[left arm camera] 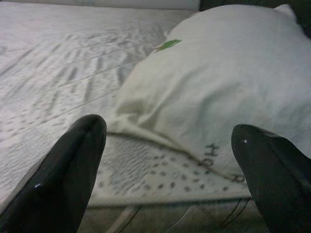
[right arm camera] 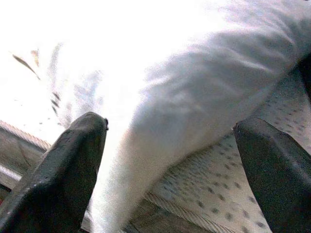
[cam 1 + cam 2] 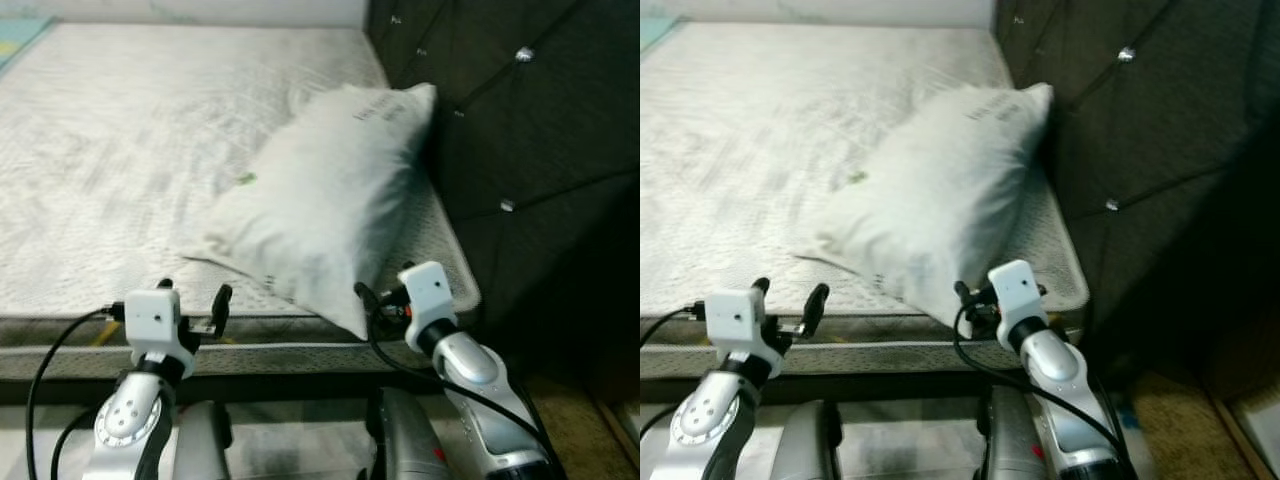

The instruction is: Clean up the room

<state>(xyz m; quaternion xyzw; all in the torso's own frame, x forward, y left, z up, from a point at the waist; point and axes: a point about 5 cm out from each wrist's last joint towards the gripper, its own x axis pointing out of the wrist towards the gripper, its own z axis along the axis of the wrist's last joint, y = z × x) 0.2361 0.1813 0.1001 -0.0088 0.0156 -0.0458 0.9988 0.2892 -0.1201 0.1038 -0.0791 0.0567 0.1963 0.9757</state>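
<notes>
A white pillow (image 3: 330,190) lies on the bare quilted mattress (image 3: 120,150), its far end leaning against the dark headboard. Its near corner hangs over the mattress's front edge. My right gripper (image 3: 383,285) is open at that corner. In the right wrist view the pillow (image 2: 184,97) lies between the spread fingers (image 2: 58,179), untouched. My left gripper (image 3: 193,292) is open at the front edge of the bed, left of the pillow. Seen from the left wrist, the pillow (image 1: 233,87) lies ahead and to one side of the fingers (image 1: 63,174).
A dark tufted headboard (image 3: 540,130) with metal studs rises along the bed's right side. The mattress's piped front edge (image 3: 90,325) runs just before both grippers. Brownish floor (image 3: 580,420) shows at the lower right.
</notes>
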